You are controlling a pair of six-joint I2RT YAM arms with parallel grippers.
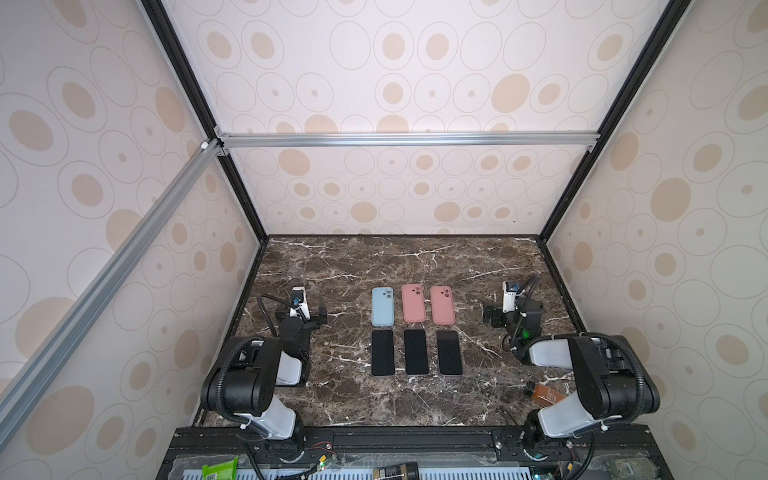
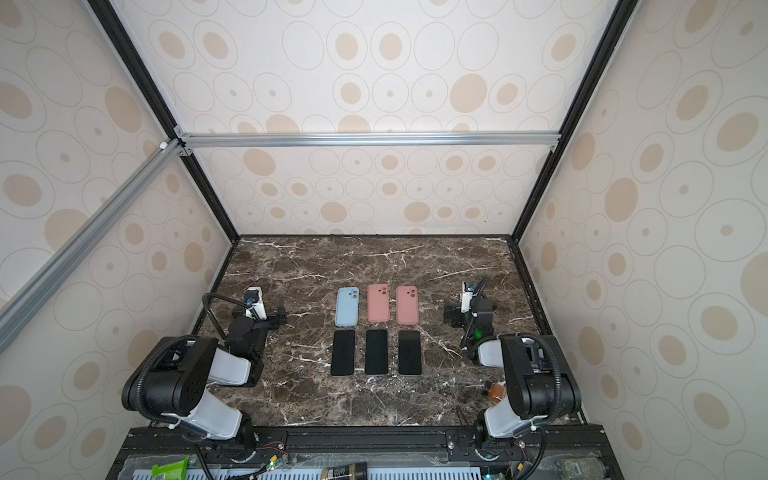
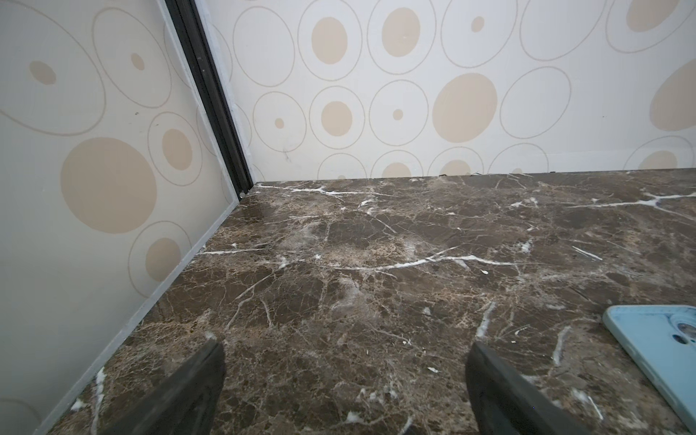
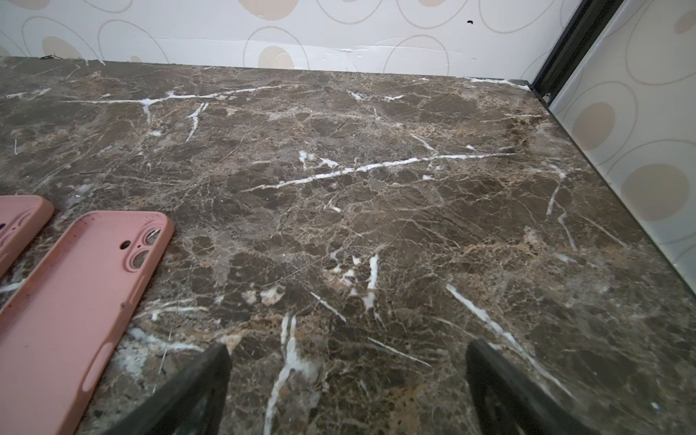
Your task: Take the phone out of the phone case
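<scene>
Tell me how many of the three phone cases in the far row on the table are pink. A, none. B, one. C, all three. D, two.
D: in a top view the middle case and the right-hand case are pink, while the left-hand case is blue.

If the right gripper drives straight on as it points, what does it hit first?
Looks free: only bare table between the right gripper and the back wall. The nearest pink case lies aside. If angled down, it may meet the table first.
</scene>
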